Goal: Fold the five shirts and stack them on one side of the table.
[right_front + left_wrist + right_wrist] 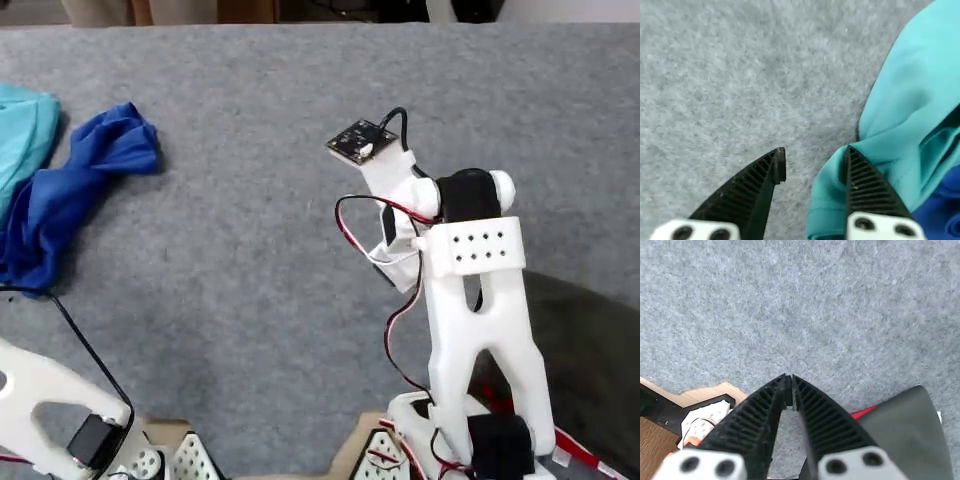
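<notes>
High view: gray felt tabletop. Blue shirt lies crumpled and unfolded near the left side. Teal shirt is touching the blue shirt on its outer side, cut by the picture's edge, also unfolded. Right arm, white, stands well apart from the blue shirt, out over bare felt toward the middle. A dark cloth lies farther still from the blue shirt, past the right arm's base. Left arm sits at the near edge, on the blue shirt's side of the tabletop, with a black cable running up toward the blue shirt. Left wrist view: left tool is released, with a wide gap between its two black ribbed fingers. One fingertip is over the hem of the teal shirt; the other is over bare felt. Whether the fingertip touches the fabric cannot be told. A patch of the blue shirt shows just beside the teal one, on the side away from the bare felt. Right wrist view: right tool is clenched, tips together with nothing between them, over bare felt. The dark cloth is close by the tool, with a thin red strip at its border. A wooden edge borders the felt on the tool's other side.
</notes>
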You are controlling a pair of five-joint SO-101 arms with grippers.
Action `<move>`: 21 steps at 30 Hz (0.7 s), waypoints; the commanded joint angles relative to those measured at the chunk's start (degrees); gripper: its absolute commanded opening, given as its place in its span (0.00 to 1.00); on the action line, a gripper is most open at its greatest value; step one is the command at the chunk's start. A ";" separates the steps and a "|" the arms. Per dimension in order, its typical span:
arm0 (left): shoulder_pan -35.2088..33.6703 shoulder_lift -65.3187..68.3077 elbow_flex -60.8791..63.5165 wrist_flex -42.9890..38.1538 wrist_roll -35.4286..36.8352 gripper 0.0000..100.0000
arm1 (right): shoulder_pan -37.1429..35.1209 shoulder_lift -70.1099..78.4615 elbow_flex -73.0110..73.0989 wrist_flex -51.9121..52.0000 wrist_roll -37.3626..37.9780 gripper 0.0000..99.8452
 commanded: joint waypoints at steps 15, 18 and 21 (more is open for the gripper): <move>7.91 5.14 -2.02 4.22 3.25 0.19 | -0.40 -0.40 -3.03 0.79 -0.09 0.01; 10.20 7.87 -1.41 4.31 3.25 0.18 | -0.40 -0.40 -3.03 0.79 -0.09 0.01; 11.96 11.56 -1.93 4.04 3.25 0.10 | -0.40 -0.40 -3.03 0.79 -0.09 0.01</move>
